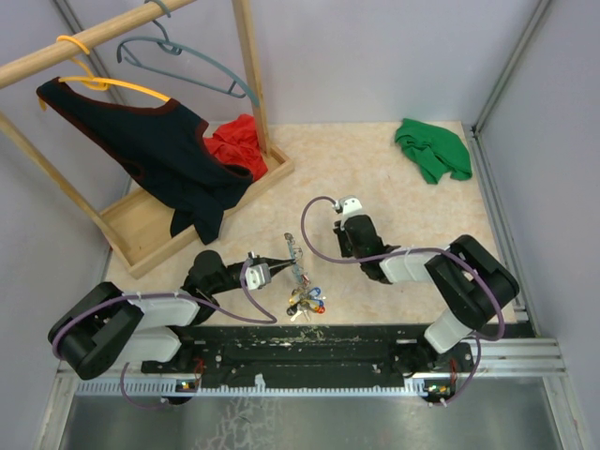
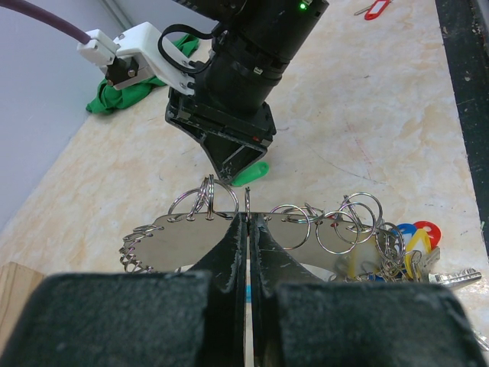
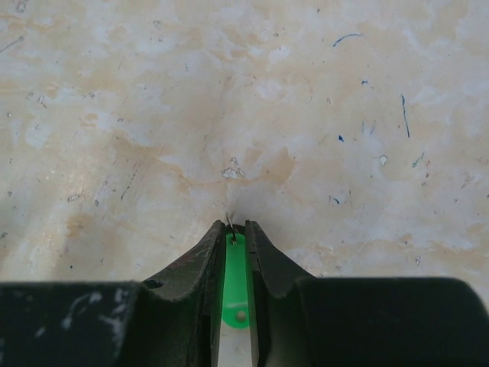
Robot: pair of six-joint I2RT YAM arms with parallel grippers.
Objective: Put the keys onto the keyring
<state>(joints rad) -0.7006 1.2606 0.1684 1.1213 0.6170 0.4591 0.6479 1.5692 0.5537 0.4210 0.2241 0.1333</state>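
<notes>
1. Clamping the keyring [image 2: 306,222], the left gripper [image 2: 249,223] has its jaws pressed together on the flat silvery band, which runs crosswise in front of its fingertips.
2. Several small wire rings hang along that band on both sides of the grip.
3. A cluster of blue, yellow and red tags [image 2: 416,233] sits at the right end of the keyring in the left wrist view.
4. From above, the keyring [image 1: 296,258] lies between the two arms, just in front of the left gripper [image 1: 281,265], with the tags [image 1: 307,300] nearest the arm bases.
5. The right gripper [image 3: 237,228] is narrowed onto the green key [image 3: 235,283]. The plastic head is pinched between the two fingers, and a bit of thin metal shows at the tips.
6. In the right wrist view, this gripper points down at the bare marbled table [image 3: 244,115], close above it.
7. Seen from the left wrist, the green key [image 2: 252,172] is just beyond the keyring. I cannot tell whether they touch.
8. The red key [image 2: 376,8] lies on the table, well apart from both grippers.
9. A green cloth [image 1: 431,150] is bunched at the far right of the table.
10. At far left, a wooden rack [image 1: 248,66] carries a black garment [image 1: 159,150] on a yellow hanger. A red cloth [image 1: 239,145] lies in the rack's tray.
</notes>
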